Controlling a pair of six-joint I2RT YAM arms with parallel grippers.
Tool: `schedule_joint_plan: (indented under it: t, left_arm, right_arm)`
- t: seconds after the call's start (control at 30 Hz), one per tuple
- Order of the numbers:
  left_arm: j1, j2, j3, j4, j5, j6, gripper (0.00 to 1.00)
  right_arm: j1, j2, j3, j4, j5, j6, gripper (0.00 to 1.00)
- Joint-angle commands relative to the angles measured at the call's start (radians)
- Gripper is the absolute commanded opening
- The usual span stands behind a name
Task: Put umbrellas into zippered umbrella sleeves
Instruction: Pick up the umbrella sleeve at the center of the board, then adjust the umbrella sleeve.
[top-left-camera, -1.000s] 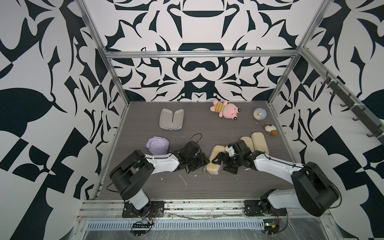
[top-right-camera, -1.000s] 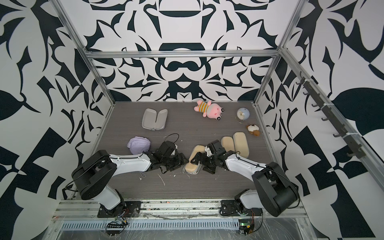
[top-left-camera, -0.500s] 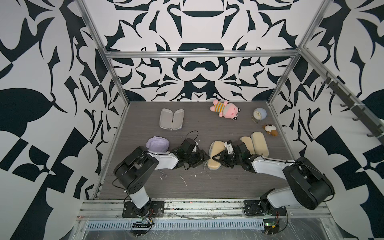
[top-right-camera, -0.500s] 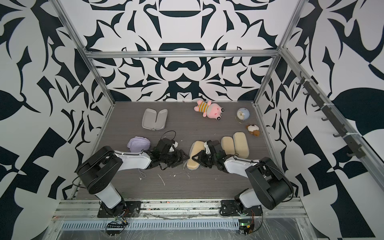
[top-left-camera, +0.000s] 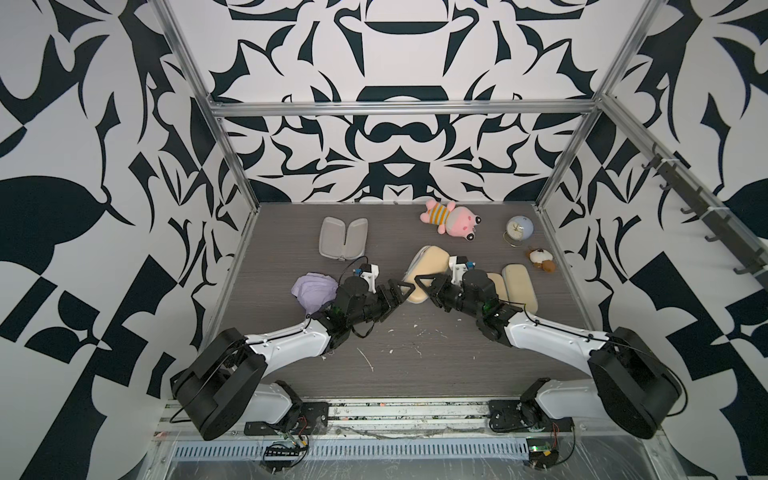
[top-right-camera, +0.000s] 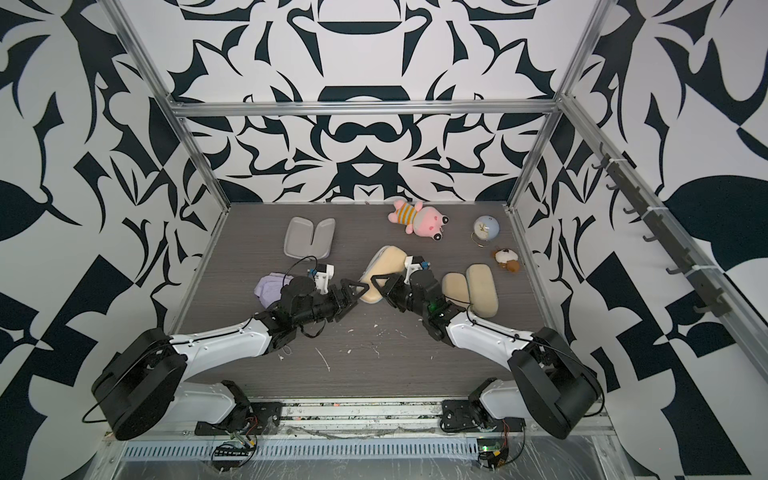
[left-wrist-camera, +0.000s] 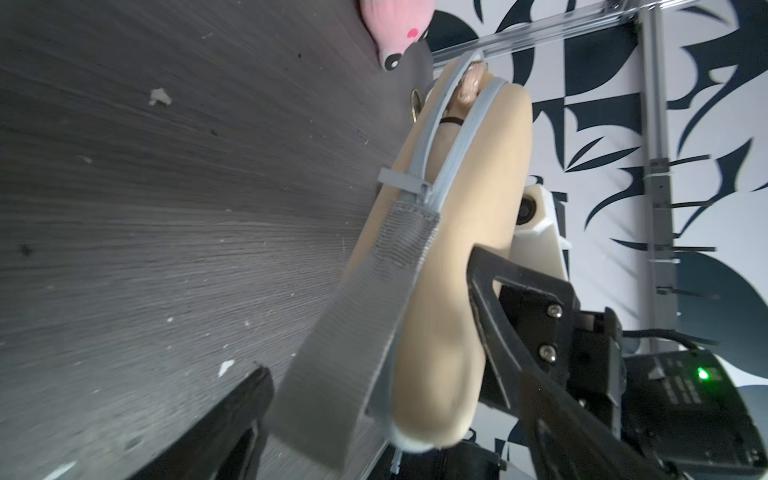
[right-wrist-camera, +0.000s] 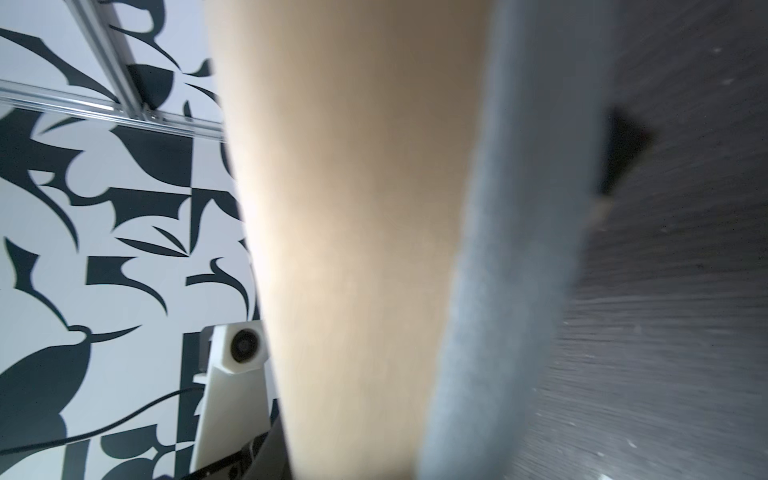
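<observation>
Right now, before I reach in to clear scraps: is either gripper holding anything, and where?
The right gripper clamps the beige umbrella sleeve at its near end; the left gripper is open, holding nothing.

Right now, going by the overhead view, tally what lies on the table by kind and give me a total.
Beige sleeves: 3
Open sleeve, grey lining up: 1
Lavender fabric bundle: 1
Plush toys: 2
Clock: 1
Total: 8
</observation>
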Motion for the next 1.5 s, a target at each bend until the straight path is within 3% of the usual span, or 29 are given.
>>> schedule_joint_plan:
  t: [0.0, 0.1, 0.37, 0.4, 0.47, 0.57, 0.7, 0.9, 1.13, 1.27, 1.37, 1.47]
  left_arm:
    - [-0.004, 0.029, -0.026, 0.128, -0.045, -0.041, 0.86]
    - [-0.003, 0.055, -0.026, 0.187, -0.052, -0.061, 0.70]
    - [0.007, 0.087, -0.036, 0.315, -0.114, -0.086, 0.38]
    - [0.011, 0.084, -0.033, 0.321, -0.107, -0.076, 0.32]
    - [0.025, 0.075, -0.030, 0.326, -0.081, -0.048, 0.17]
    - [0.080, 0.042, -0.031, 0.300, 0.035, -0.021, 0.00]
    - [0.143, 0.000, -0.036, 0.259, 0.175, -0.065, 0.00]
    - [0.155, -0.007, -0.021, 0.239, 0.267, -0.177, 0.00]
    - [0.160, -0.004, -0.036, 0.306, 0.259, -0.242, 0.00]
    - [0.194, -0.028, -0.062, 0.297, 0.223, -0.247, 0.00]
    - [0.204, -0.065, -0.059, 0.214, 0.189, -0.200, 0.00]
    - [0.201, -0.059, -0.030, 0.181, 0.202, -0.188, 0.00]
  right_arm:
    - [0.035, 0.001, 0.052, 0.172, 0.070, 0.090, 0.15]
    - [0.070, 0.016, 0.049, 0.218, 0.106, 0.138, 0.15]
    - [0.113, 0.074, 0.067, 0.318, 0.118, 0.255, 0.18]
    - [0.113, 0.074, 0.068, 0.318, 0.110, 0.252, 0.21]
    - [0.104, 0.065, 0.056, 0.316, 0.089, 0.232, 0.36]
    - [0.012, 0.039, 0.050, 0.243, -0.038, 0.143, 0.58]
    - [-0.109, 0.018, 0.066, 0.045, -0.177, -0.037, 0.70]
    - [-0.172, 0.056, 0.102, 0.068, -0.236, -0.060, 0.73]
    - [-0.163, 0.087, 0.125, 0.042, -0.224, -0.088, 0.79]
    - [-0.154, 0.031, 0.089, -0.110, -0.155, -0.067, 0.89]
    - [-0.116, -0.059, 0.121, -0.340, -0.073, -0.127, 0.93]
    - [-0.096, -0.049, 0.120, -0.322, -0.082, -0.097, 0.95]
